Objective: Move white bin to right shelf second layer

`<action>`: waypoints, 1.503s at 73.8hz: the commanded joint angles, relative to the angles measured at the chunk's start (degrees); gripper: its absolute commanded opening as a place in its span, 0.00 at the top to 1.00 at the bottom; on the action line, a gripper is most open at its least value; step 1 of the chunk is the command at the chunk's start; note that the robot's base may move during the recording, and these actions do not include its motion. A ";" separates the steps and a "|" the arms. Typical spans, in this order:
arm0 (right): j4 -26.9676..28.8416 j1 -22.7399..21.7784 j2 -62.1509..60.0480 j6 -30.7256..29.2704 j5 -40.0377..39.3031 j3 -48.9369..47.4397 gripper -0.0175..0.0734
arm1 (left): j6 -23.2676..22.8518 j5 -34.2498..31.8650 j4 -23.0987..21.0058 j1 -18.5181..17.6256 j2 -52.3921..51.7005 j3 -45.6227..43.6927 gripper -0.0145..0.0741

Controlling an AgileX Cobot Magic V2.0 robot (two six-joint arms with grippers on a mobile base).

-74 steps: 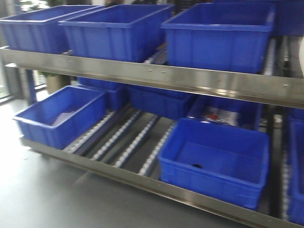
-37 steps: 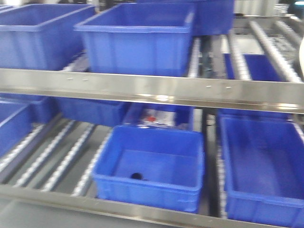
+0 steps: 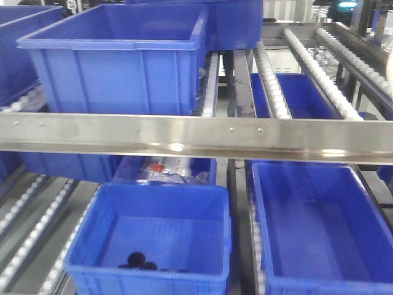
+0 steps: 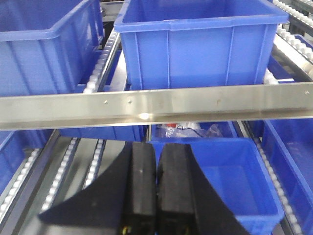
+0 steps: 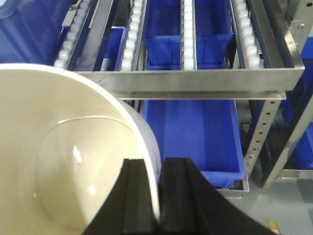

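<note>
The white bin (image 5: 63, 161) fills the lower left of the right wrist view, glossy cream and open side toward the camera. My right gripper (image 5: 159, 164) is shut on its rim wall, one finger inside and one outside. The bin hangs in front of the steel front lip (image 5: 195, 77) of a roller level (image 5: 188, 29). That level's bare roller lanes also show at the upper right of the front view (image 3: 319, 74). My left gripper (image 4: 156, 147) is shut and empty, in front of the lower level.
A blue crate (image 3: 116, 55) sits on the upper rollers at the left. On the level below stand a blue crate (image 3: 153, 239) holding small dark items and another blue crate (image 3: 319, 227). A perforated steel upright (image 5: 259, 132) marks the rack's right end, with grey floor (image 5: 293, 205) beyond.
The front view has swung to the right along the rack: the blue crates slid left in the picture and the bare roller lanes of the upper level came into view.
</note>
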 commanded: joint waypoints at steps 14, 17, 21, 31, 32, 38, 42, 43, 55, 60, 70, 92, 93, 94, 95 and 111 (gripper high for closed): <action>0.40 -0.29 0.29 -0.14 -5.78 -1.55 0.76 | -0.30 -4.91 0.00 -0.19 -0.79 2.11 0.74; 0.40 -0.29 0.29 -0.14 -5.78 -1.55 0.76 | -0.30 -4.91 0.00 -0.19 -0.79 2.11 0.74; 0.40 -0.29 0.29 -0.14 -5.78 -1.55 0.76 | -0.30 -4.91 0.00 -0.19 -0.79 2.11 0.74; 0.40 -0.29 0.29 -0.14 -5.78 -1.55 0.76 | -0.30 -4.91 0.00 -0.19 -0.79 2.11 0.74; 0.40 -0.29 0.29 -0.14 -5.78 -1.55 0.76 | -0.30 -4.91 0.00 -0.19 -0.79 2.11 0.74; 0.40 -0.29 0.29 -0.14 -5.78 -1.55 0.76 | -0.30 -4.91 0.00 -0.19 -0.79 2.11 0.74; 0.40 -0.29 0.29 -0.14 -5.78 -1.55 0.76 | -0.30 -4.91 0.00 -0.19 -0.79 2.11 0.74; 0.40 -0.29 0.29 -0.14 -5.78 -1.55 0.76 | -0.30 -4.91 0.00 -0.19 -0.79 2.11 0.74; 0.40 -0.29 0.29 -0.14 -5.78 -1.55 0.76 | -0.30 -4.91 0.00 -0.19 -0.79 2.11 0.74; 0.40 -0.29 0.29 -0.14 -5.78 -1.55 0.76 | -0.30 -4.91 0.00 -0.19 -0.79 2.11 0.74; 0.40 -0.29 0.29 -0.14 -5.78 -1.55 0.76 | -0.30 -4.91 0.00 -0.19 -0.79 2.11 0.74; 0.40 -0.29 0.29 -0.14 -5.78 -1.55 0.76 | -0.30 -4.91 0.00 -0.19 -0.79 2.11 0.74; 0.40 -0.29 0.29 -0.14 -5.78 -1.55 0.76 | -0.30 -4.91 0.00 -0.19 -0.79 2.11 0.74; 0.40 -0.29 0.29 -0.14 -5.78 -1.55 0.76 | -0.30 -4.91 0.00 -0.19 -0.79 2.11 0.74; 0.40 -0.29 0.29 -0.14 -5.78 -1.55 0.76 | -0.30 -4.91 0.00 -0.19 -0.79 2.11 0.74; 0.40 -0.29 0.29 -0.14 -5.78 -1.55 0.76 | -0.30 -4.91 0.00 -0.19 -0.79 2.11 0.74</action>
